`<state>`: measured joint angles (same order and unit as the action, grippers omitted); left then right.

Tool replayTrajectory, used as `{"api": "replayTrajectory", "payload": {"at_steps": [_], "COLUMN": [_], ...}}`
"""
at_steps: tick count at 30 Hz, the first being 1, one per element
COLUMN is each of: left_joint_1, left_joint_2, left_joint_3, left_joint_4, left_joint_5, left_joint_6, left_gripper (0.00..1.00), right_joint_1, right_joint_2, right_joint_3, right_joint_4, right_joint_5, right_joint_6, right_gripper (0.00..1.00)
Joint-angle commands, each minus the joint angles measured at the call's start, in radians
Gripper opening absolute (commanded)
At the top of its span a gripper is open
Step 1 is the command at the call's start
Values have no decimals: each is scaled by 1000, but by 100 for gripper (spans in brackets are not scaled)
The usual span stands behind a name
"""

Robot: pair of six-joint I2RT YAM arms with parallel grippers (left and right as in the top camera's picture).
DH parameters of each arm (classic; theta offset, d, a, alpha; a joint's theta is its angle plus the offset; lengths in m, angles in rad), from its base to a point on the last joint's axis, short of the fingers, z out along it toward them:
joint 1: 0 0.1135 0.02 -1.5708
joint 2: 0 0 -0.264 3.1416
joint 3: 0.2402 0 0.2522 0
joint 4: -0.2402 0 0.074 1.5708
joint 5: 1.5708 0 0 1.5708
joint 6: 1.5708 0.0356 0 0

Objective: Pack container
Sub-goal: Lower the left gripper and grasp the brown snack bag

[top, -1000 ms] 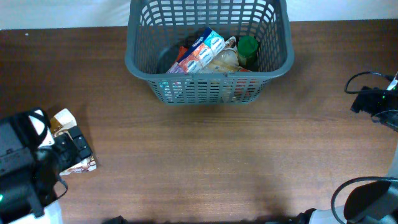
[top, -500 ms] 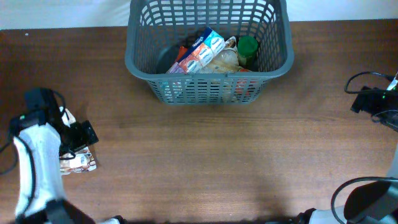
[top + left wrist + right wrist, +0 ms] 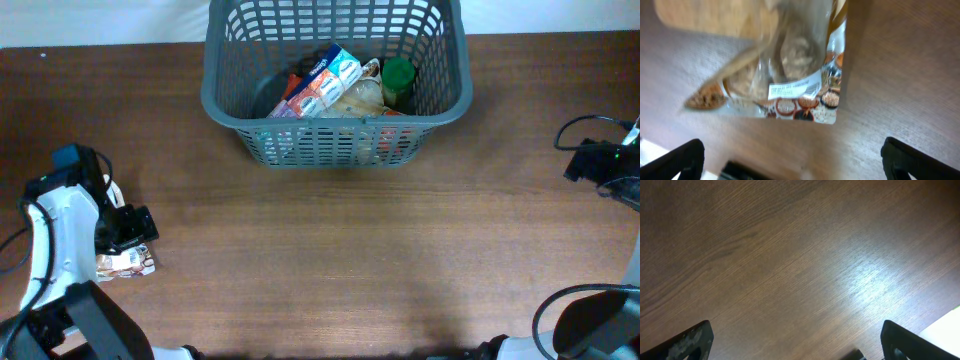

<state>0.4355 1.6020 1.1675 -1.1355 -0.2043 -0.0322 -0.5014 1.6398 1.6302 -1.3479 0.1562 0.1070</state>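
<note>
Our container [image 3: 300,146] at 12 o'clock already holds several groceries [image 3: 335,85]. One clear packet [image 3: 790,75] waits on the worktop [image 3: 350,260] at 9 o'clock, under our left hand [image 3: 797,159], fingers spread wide. Our right hand [image 3: 797,340] gapes too.

Container [image 3: 212,100] floor open left of groceries [image 3: 335,85]

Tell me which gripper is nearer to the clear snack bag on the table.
Left. The left gripper is directly over the snack bag near the left edge of the table; the right gripper sits far off at the right edge.
</note>
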Motion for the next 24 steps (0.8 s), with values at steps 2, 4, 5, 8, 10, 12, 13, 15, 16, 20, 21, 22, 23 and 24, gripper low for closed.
{"api": "replayTrajectory", "payload": {"at_steps": [2,4,5,8,10,12,13,15,16,20,21,22,23,24], "left_joint_1": [7,7,7,13,27,50,67,108,130,213,229,240,249,253], "left_joint_2": [-32,-32,-32,-32,-32,-32,-32,-32,-32,-32,-32,-32,-32,-32], "left_joint_3": [0,0,0,0,0,0,0,0,0,0,0,0,0,0], "left_joint_4": [53,84,98,146,174,187,190,193,193,193,195,197,200,201], "left_joint_5": [72,83,87,89,100,116,116,137,156,272,291,303,312,314], "left_joint_6": [145,154,154,155,155,155,155,163,170,224,233,241,258,273], "left_gripper": [99,99,99,99,99,99,99,99,99,99,99,99,99,99], "right_joint_1": [-4,-4,-4,-4,-4,-4,-4,-4,-4,-4,-4,-4,-4,-4], "right_joint_2": [-6,-6,-6,-6,-6,-6,-6,-6,-6,-6,-6,-6,-6,-6], "right_joint_3": [-4,-4,-4,-4,-4,-4,-4,-4,-4,-4,-4,-4,-4,-4], "right_joint_4": [3,3,3,3,3,3,3,3,3,3,3,3,3,3], "right_joint_5": [13,13,13,13,13,13,13,13,13,13,13,13,13,13], "right_joint_6": [6,6,6,6,6,6,6,6,6,6,6,6,6,6], "right_gripper": [99,99,99,99,99,99,99,99,99,99,99,99,99,99]}}
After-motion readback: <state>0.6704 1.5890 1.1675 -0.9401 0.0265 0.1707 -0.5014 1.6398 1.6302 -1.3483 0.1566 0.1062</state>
